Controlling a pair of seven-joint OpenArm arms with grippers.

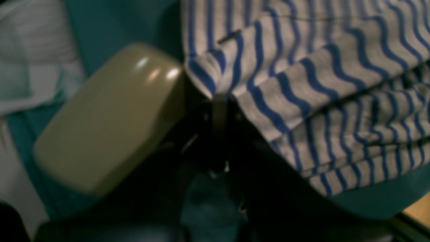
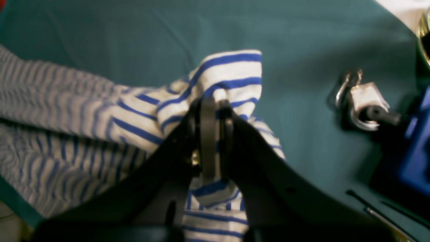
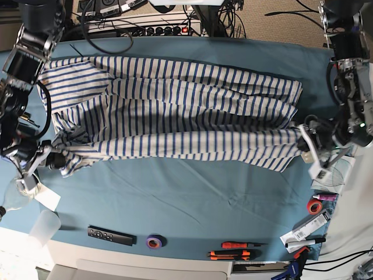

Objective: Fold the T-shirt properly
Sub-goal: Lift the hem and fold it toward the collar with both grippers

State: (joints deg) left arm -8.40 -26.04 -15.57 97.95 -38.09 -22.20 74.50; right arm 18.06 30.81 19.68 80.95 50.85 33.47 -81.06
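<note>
A striped T-shirt lay stretched sideways across the teal tabletop, partly folded lengthwise. The left gripper had its jaws clenched on one end; the right gripper pinched bunched cloth at the other.

blurred T-shirt folds, left claw shadowed

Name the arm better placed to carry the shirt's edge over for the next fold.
Neither alone: the left gripper and right gripper each pinch one end of the T-shirt's near edge, so both should probably lift together.
</note>
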